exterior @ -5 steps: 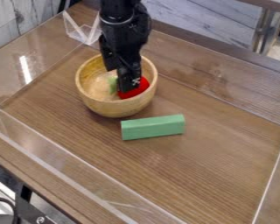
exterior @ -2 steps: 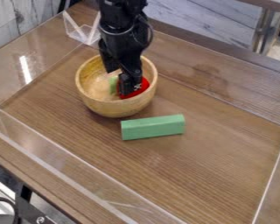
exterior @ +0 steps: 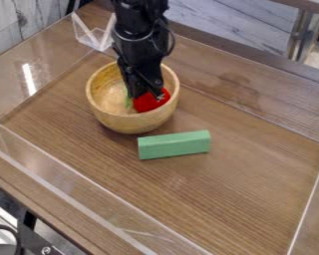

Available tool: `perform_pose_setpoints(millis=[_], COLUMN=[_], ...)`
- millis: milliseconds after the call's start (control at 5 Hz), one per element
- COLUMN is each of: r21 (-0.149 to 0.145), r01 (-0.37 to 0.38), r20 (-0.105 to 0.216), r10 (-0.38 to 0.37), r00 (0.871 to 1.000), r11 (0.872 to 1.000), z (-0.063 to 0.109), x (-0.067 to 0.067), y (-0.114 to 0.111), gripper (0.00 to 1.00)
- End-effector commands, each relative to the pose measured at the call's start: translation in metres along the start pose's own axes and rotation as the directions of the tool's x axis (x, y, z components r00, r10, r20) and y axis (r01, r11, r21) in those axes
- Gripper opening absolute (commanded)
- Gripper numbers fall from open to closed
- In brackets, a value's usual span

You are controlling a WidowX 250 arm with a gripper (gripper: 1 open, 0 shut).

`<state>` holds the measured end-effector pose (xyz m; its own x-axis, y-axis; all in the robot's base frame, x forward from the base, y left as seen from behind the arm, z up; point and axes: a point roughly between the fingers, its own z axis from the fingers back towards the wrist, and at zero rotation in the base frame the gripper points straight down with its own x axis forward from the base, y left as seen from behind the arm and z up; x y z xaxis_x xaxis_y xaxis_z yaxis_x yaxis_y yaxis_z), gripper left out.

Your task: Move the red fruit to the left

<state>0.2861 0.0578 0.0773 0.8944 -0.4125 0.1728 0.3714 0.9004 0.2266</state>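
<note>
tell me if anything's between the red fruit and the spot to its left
The red fruit lies inside the wooden bowl, so its wall blocks any sideways path. Nothing separates the gripper from it.

end effector [exterior: 140,92] at red fruit [exterior: 155,99], inside wooden bowl [exterior: 112,118]

A brown wood-grain table [exterior: 242,184] is carrying two things, and clear walls [exterior: 314,199] are standing along its edges (the near-left one and the right one are showing most plainly). A round wooden bowl [exterior: 119,122] is sitting upright on it toward the far left, and a green block [exterior: 174,145] is lying flat on a long side, nearer the camera and to the right of the bowl, close to it but not touching. The far side of the tabletop is catching pale reflections.
</note>
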Motion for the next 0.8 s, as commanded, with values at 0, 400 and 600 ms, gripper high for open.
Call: perform_pose_setpoints(millis=[0, 400, 600], r21=[0.045, 0.042, 0.043], r01=[-0.069, -0.03, -0.076], r20=[0.062, 0.123, 0.105], r10=[0.066, 0.025, 0.072], r00=[0.996, 0.992, 0.992], r11=[0.997, 0.999, 0.996], z=[0.026, 0.048, 0.046], x=[0.01, 0.01, 0.015], y=[0.022, 0.038, 0.032], gripper=[0.0, 0.0, 1.0])
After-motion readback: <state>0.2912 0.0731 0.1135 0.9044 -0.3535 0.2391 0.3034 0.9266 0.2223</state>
